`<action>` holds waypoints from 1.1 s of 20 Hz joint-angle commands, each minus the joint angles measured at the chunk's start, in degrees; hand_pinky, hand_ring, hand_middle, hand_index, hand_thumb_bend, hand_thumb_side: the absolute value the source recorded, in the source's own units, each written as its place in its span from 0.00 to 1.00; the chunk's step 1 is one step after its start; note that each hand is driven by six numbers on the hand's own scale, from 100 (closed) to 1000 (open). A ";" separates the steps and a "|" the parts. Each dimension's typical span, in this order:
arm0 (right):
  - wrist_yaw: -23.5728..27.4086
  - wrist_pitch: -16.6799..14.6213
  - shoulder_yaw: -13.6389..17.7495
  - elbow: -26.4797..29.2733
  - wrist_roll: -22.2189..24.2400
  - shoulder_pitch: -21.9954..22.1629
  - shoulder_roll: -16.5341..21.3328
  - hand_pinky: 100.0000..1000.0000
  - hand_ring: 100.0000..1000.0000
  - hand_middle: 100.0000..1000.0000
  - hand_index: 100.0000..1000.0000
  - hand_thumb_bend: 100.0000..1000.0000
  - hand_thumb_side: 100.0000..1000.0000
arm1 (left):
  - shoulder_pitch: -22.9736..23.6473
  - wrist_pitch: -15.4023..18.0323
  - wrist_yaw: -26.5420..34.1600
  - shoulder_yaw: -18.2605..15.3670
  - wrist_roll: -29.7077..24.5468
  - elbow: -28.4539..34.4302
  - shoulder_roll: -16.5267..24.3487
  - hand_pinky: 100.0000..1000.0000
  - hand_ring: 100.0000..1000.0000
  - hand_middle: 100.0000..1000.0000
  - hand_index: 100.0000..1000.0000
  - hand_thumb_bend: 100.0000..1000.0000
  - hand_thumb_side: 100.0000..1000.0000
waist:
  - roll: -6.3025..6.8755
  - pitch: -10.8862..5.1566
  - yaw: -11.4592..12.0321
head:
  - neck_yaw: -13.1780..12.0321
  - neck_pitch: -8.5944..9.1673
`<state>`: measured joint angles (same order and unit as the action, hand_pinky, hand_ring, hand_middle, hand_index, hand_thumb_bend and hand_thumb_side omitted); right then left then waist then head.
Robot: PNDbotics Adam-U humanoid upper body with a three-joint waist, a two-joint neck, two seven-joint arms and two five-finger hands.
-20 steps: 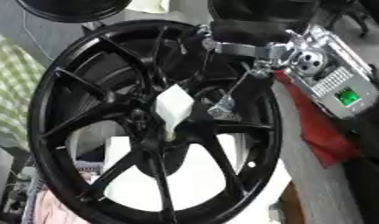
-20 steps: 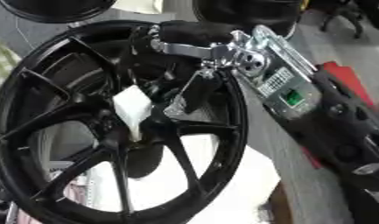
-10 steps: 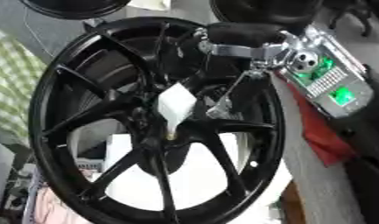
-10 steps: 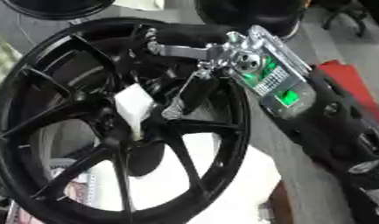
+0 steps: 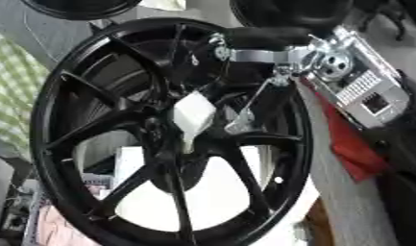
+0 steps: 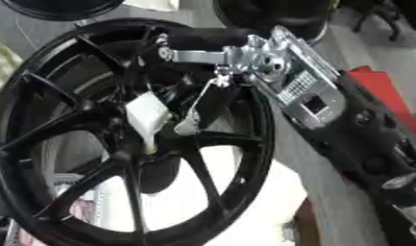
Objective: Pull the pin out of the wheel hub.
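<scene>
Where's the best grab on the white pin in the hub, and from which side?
Take the white pin by its broad upper head, which stands clear of the wheel hub; its narrow lower end sits in the hub. Come from the right, where the right hand already reaches between the spokes.

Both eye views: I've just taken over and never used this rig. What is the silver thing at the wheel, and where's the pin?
Both pictures come from the robot's head camera, its left and right eyes, looking down at the same moment. The big black spoked ring is the wheel. The silver and black mechanism entering from the upper right is the robot's right hand, with thin metal fingers reaching down to the hub. The pale white piece at the hub looks like the pin. I cannot tell whether the fingers hold it. The left hand is not visible.
</scene>
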<state>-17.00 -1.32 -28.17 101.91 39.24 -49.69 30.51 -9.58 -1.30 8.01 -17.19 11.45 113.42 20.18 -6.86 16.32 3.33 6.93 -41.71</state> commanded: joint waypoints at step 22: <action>1.59 2.10 0.19 0.53 1.07 -0.86 -0.41 0.91 0.80 0.59 0.72 0.38 0.00 | -1.11 -0.15 0.03 -0.67 0.22 1.17 0.56 0.64 0.60 0.50 0.64 0.00 0.73 | -0.09 0.29 0.94 | 0.75 1.01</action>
<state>-16.13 0.46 -28.60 101.37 40.32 -49.69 29.44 -10.16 -1.43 8.01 -17.22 11.59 113.42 20.14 -7.31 17.40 4.31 7.72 -41.38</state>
